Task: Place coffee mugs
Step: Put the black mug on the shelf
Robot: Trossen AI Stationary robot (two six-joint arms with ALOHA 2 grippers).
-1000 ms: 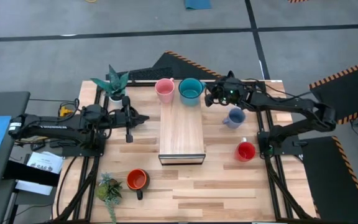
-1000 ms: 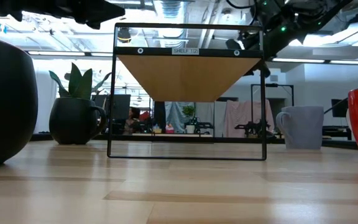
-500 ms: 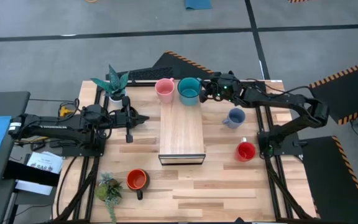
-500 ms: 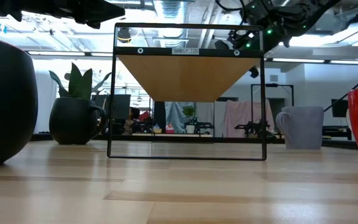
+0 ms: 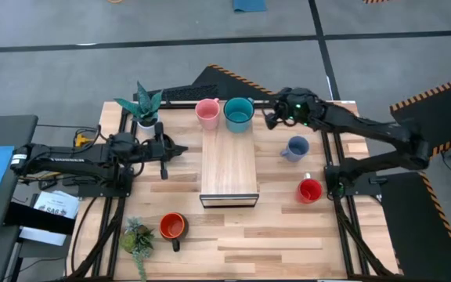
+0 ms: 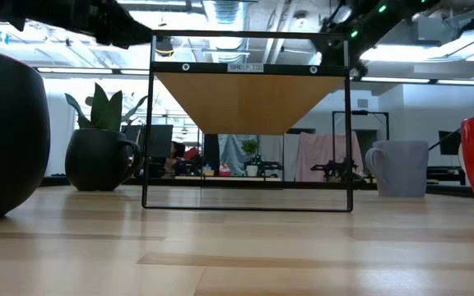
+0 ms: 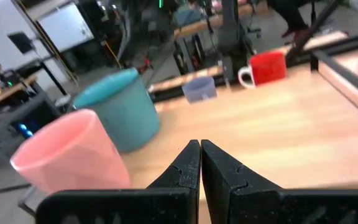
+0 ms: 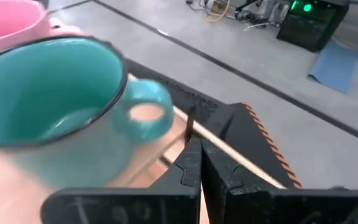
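Note:
A pink mug [image 5: 207,112] and a teal mug [image 5: 239,113] stand side by side at the far end of the wooden shelf top [image 5: 229,168]. My right gripper [image 5: 269,119] hangs shut just right of the teal mug, its fingertips [image 8: 194,152] close to the mug's handle [image 8: 145,116] without touching it. On the table right of the shelf stand a pale blue mug [image 5: 294,147] and a red mug [image 5: 309,190]. An orange mug [image 5: 172,227] is at the near left. A black mug [image 6: 97,160] shows in the low view. My left gripper [image 5: 182,149] waits shut, left of the shelf.
A potted plant [image 5: 143,106] stands at the far left corner and a smaller one [image 5: 137,237] beside the orange mug. The shelf's black frame [image 6: 148,123] stands mid-table. Bare tabletop lies between the shelf and the near edge.
My right gripper first went toward the teal mug, then drew back toward the table's right edge and rose, staying shut. The mugs have kept their places.

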